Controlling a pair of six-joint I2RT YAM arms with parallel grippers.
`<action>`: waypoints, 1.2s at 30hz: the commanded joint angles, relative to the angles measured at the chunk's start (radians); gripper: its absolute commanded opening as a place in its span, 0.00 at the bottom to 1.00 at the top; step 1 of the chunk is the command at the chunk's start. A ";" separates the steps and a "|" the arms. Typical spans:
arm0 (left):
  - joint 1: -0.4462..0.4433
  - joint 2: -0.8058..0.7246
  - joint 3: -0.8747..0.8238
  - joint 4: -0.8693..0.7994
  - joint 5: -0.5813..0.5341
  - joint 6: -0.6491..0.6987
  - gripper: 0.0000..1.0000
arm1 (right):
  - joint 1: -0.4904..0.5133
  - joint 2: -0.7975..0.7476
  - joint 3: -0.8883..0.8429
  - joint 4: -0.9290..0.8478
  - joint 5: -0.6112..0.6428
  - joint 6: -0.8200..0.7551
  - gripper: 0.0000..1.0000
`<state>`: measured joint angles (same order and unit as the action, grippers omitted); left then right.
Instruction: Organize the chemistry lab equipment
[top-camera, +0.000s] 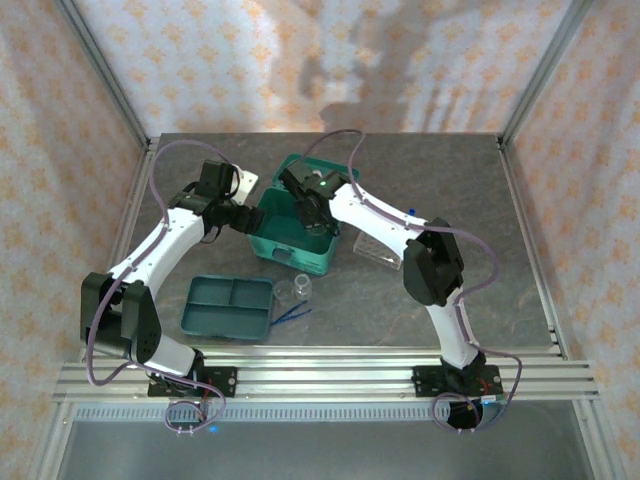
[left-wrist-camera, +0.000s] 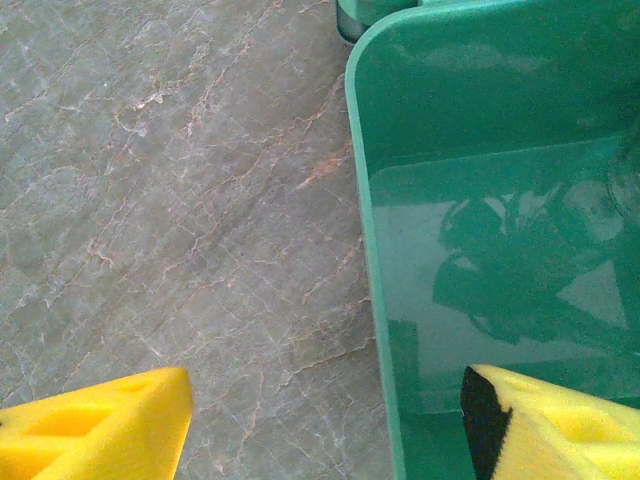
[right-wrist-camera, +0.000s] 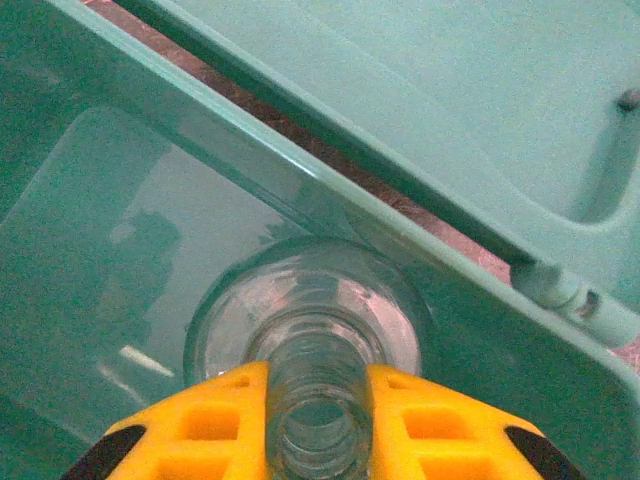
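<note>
right wrist view, right hand (right-wrist-camera: 318, 405) clamped on glass flask (right-wrist-camera: 310, 300) inside teal case (right-wrist-camera: 100, 200), left hand (left-wrist-camera: 325, 420) open

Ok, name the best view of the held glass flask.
Right wrist: the flask, close up, neck clamped between yellow fingers inside the teal case. Top external has the right end effector covering it; left wrist catches a faint glass edge.

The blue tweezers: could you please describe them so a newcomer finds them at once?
Start at the big teal case in the middle. In front of it lies the flat teal divided tray, with a small clear glass vessel off its right edge. The blue tweezers lie just in front of that vessel: the only thin, dark-blue thing there.
</note>
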<state>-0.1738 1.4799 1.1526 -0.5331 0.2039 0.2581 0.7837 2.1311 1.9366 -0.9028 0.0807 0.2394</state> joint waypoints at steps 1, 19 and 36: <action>0.007 0.010 -0.012 0.005 0.017 -0.021 0.75 | -0.020 -0.018 -0.040 0.046 0.010 0.033 0.23; 0.007 0.021 -0.021 0.008 0.026 -0.026 0.74 | -0.023 -0.078 -0.126 0.055 0.021 0.052 0.41; 0.004 0.028 -0.013 0.005 0.032 -0.030 0.75 | 0.085 -0.270 -0.078 -0.087 0.053 0.027 0.45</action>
<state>-0.1738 1.4933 1.1431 -0.5327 0.2287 0.2356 0.8211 1.9129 1.8526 -0.9203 0.1066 0.2760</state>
